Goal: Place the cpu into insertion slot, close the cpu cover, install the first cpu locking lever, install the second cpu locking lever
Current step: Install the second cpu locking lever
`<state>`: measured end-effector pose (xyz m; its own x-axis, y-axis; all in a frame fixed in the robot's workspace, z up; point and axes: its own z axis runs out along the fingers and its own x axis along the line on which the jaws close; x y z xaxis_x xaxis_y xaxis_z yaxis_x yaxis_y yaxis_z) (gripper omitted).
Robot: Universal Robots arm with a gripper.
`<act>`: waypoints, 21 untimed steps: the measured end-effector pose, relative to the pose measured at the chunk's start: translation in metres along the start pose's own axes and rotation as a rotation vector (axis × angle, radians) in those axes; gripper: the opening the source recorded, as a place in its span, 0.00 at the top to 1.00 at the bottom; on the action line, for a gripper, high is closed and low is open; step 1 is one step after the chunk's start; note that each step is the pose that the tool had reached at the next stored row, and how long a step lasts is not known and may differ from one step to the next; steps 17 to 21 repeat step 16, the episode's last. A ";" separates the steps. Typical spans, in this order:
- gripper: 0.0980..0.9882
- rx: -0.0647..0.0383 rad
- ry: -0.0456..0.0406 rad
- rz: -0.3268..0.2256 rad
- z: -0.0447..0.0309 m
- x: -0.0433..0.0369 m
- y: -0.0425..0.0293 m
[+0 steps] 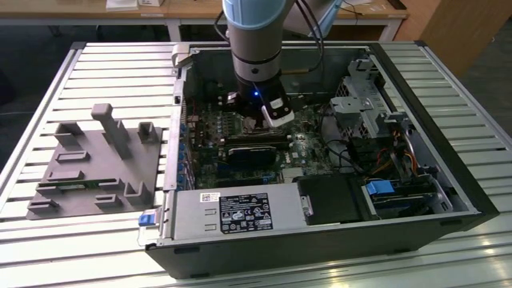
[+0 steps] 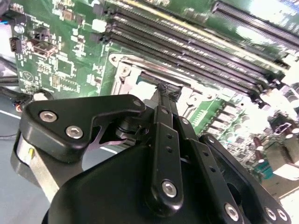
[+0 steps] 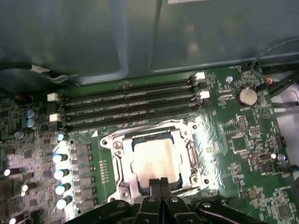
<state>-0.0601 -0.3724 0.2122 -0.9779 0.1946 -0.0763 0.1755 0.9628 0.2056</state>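
First wrist view shows the gripper point(image 3: 159, 183), fingertips pressed together and holding nothing, low at the edge of the insertion slot point(image 3: 122, 189), where the cpu point(image 3: 154, 158) lies under the cpu cover point(image 3: 189, 140).

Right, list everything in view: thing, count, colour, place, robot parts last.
computer case: one, black, lying open on the slatted table.
slatted table: one, silvery white, under everything.
motherboard: one, green, inside the case.
memory slots: eight, long and black, beside the socket.
cpu: one, pale silver-beige, seated in the insertion slot.
cpu cover: one, silvery frame, down around the chip.
coin battery: one, silver, on the board.
power supply: one, grey, at the case's near edge.
fixture: one, grey, on the exterior view's left of the case.
arm: one, pale blue and black, reaching into the case.
claw: one, black, fingers together at the socket's edge.
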 end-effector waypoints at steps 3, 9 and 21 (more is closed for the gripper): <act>0.99 0.001 -0.0002 0.000 0.0013 -0.0010 0.0048; 0.99 0.006 -0.0010 -0.001 0.0037 -0.0017 0.0136; 0.99 0.011 -0.0018 -0.001 0.0040 -0.0016 0.0147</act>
